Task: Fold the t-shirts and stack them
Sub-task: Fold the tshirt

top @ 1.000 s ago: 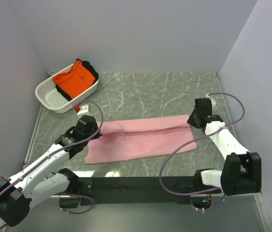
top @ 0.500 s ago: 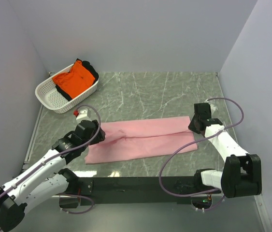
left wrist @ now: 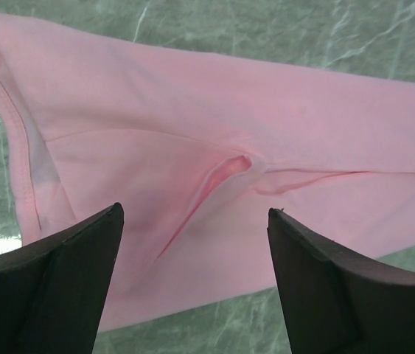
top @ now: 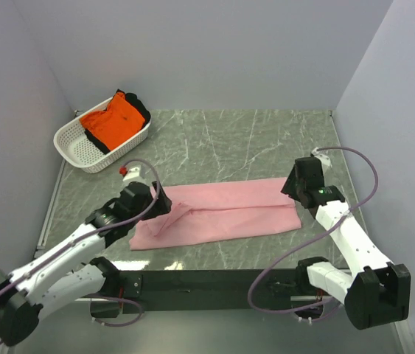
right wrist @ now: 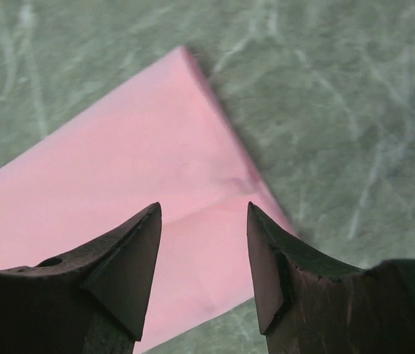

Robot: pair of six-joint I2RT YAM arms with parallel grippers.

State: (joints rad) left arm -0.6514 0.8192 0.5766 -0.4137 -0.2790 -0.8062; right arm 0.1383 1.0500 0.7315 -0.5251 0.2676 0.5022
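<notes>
The light pink t-shirt (top: 222, 214) lies flat across the middle of the counter (top: 229, 140) as a long, narrow band running left to right. It looks folded lengthwise, with one layer laid over another. The left wrist view shows a small pucker and a crease where the upper layer's edge meets the lower one, so the fold is not fully smooth. I judge this shirt about halfway folded: the band has yet to be folded end to end into a compact packet. The bright orange t-shirt (top: 113, 118) sits bunched in the white basket (top: 74, 147) at the upper left of the overhead view, well apart from the pink one and not yet folded. Nothing is stacked, so most of the task remains.

The left arm stretches diagonally from the lower left corner toward the centre, with its wrist tipped down over the left end of the pink band. The left gripper (left wrist: 192, 214) hangs above the fabric with its jaws wide apart and nothing between them. The right arm rises from the lower right and bends inward over the band's right end. The right gripper (right wrist: 203, 210) has its jaws parted too and holds nothing. It is poised over the shirt's far right corner, which lies on the marbled surface.
</notes>
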